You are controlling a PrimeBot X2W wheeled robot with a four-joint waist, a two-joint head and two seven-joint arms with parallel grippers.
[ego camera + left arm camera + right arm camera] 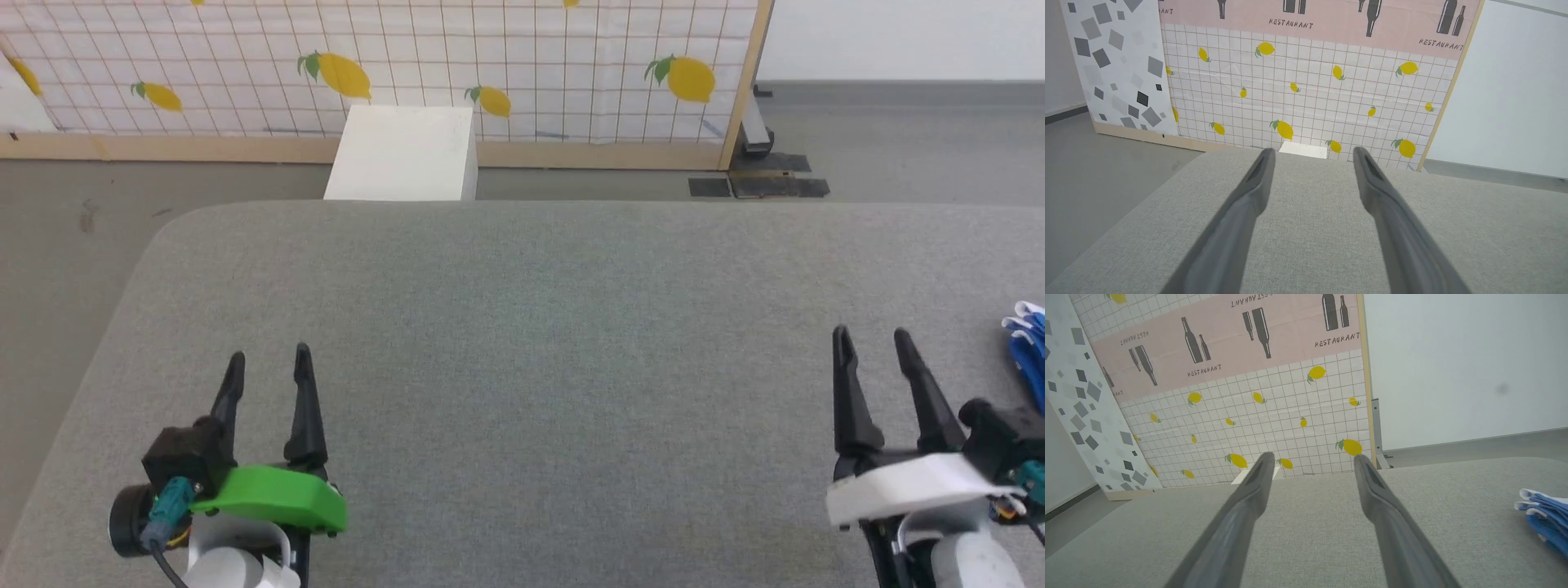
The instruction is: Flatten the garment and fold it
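Observation:
The garment (1030, 347), bright blue with white trim, lies bunched at the right edge of the head view on the grey padded table (539, 327). The right wrist view shows the garment (1546, 518) at its right edge, folded in layers. My right gripper (872, 336) is open just left of the garment, not touching it; its fingers (1372, 490) stand apart over bare table. My left gripper (269, 358) is open at the lower left, far from the garment, with nothing between its fingers (1257, 179).
Beyond the table's far edge a white box (404, 155) stands on the grey floor before a lemon-print screen (408, 57). The screen's wooden post and dark foot plates (759, 184) are at the back right. The table's left corner is rounded.

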